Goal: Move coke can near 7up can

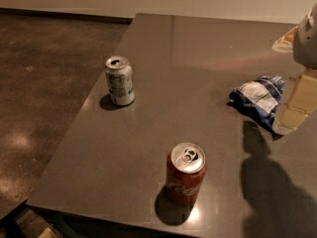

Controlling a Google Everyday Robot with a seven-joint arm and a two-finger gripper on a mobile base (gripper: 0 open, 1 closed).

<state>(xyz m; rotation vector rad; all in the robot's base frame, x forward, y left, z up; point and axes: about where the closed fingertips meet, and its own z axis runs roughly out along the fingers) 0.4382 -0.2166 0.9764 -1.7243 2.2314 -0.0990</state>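
Note:
The coke can (185,180) is red with white script and a silver top with a pull tab. It stands upright near the table's front edge, about in the middle. The 7up can (120,81) is silver-white with green markings. It stands upright farther back and to the left, near the table's left edge, well apart from the red can. My gripper (296,105) is pale and hangs at the right edge of the view, above the table, to the right of and behind the coke can. It holds nothing that I can see.
A blue and white snack bag (257,100) lies on the dark grey table (178,48) just left of the gripper. A yellowish finger of my gripper shows at the back right. The table's left edge drops to a brown floor (44,83).

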